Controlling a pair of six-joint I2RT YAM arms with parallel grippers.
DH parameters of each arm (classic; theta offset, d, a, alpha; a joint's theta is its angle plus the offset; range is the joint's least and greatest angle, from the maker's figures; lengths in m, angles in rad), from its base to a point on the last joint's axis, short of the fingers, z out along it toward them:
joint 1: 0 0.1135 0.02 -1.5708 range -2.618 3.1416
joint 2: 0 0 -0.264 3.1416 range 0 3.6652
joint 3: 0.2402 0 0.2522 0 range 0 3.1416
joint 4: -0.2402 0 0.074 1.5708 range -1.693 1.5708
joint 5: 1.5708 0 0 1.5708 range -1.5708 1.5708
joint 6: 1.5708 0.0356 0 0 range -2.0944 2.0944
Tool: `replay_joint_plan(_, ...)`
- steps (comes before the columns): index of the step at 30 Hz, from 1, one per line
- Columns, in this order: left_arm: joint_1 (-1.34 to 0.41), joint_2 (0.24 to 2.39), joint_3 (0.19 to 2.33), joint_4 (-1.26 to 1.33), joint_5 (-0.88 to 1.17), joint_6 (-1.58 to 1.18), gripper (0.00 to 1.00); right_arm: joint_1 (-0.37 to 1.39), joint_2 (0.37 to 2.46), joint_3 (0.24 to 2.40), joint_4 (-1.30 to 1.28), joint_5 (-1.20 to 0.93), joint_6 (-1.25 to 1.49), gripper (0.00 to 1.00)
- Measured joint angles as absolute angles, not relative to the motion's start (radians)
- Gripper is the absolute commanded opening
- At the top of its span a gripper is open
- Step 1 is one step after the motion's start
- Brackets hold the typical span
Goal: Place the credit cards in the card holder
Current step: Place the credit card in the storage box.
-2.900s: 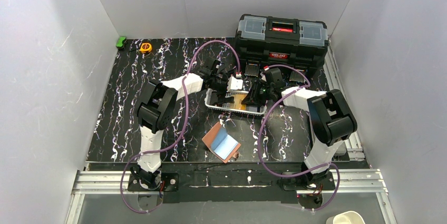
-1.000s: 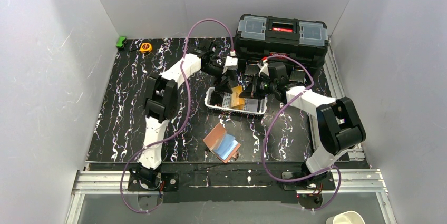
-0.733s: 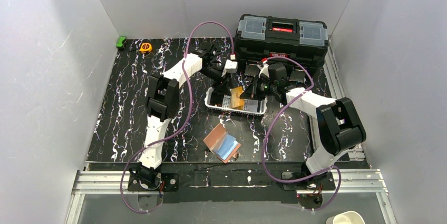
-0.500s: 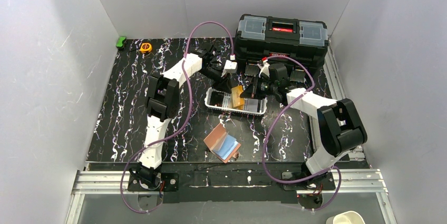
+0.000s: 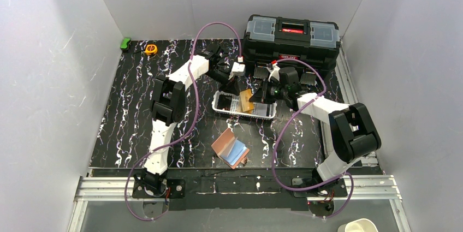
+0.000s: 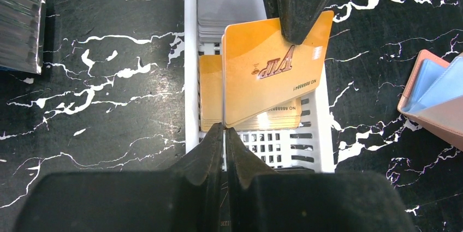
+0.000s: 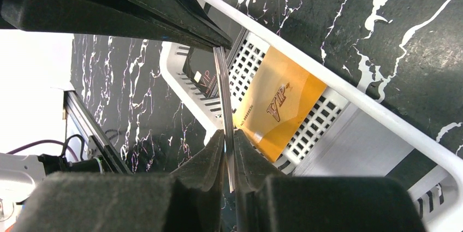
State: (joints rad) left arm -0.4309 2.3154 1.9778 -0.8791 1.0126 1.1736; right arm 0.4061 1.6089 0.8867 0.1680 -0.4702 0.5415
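The orange VIP card [image 6: 267, 73] is held over the white slotted basket [image 6: 190, 79], pinched at two ends. The left wrist view shows its printed face, with the left gripper [image 6: 224, 134] closed tight on its lower edge and a dark finger of the other arm over its top corner. More orange cards [image 6: 210, 95] lie beneath it in the basket. The right wrist view gives the same card only edge-on, a thin line clamped in the right gripper [image 7: 229, 144], whose tips nearly meet.

The card holder [image 5: 229, 147] shows whole only from above. It lies open on the table at 6 o'clock from the basket, with light blue sleeves [image 5: 236, 152] in it. A black toolbox [image 5: 292, 35] stands at 1 o'clock, close behind the grippers. A yellow tape measure [image 5: 150, 49] and a small green object [image 5: 125, 43] lie at 10 o'clock. The tabletop [image 5: 136, 112] is black with white veins, boxed in by white walls [image 5: 49, 79].
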Motion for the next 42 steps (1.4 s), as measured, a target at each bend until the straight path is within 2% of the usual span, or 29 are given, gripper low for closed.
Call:
replay_joint_plan(5, -0.427, 2.315, 1.978, -0.879, 1.011, 1.179, 0.0, 0.406, 1.621, 0.886, 0.168, -0.469, 0.541, 0.32)
replay_joint_plan(12, -0.424, 2.308, 1.978, -0.879, 1.01, 1.187, 0.0, 0.406, 1.639, 0.886, 0.167, -0.455, 0.54, 0.38)
replay_joint_plan(28, -0.422, 2.292, 1.963, -0.878, 1.011, 1.208, 0.0, 0.406, 1.643, 0.886, 0.168, -0.458, 0.543, 0.36)
replay_joint_plan(42, -0.45, 2.289, 1.957, -0.866, 1.012, 1.216, 0.0, 0.406, 1.643, 0.887, 0.185, -0.466, 0.549, 0.29)
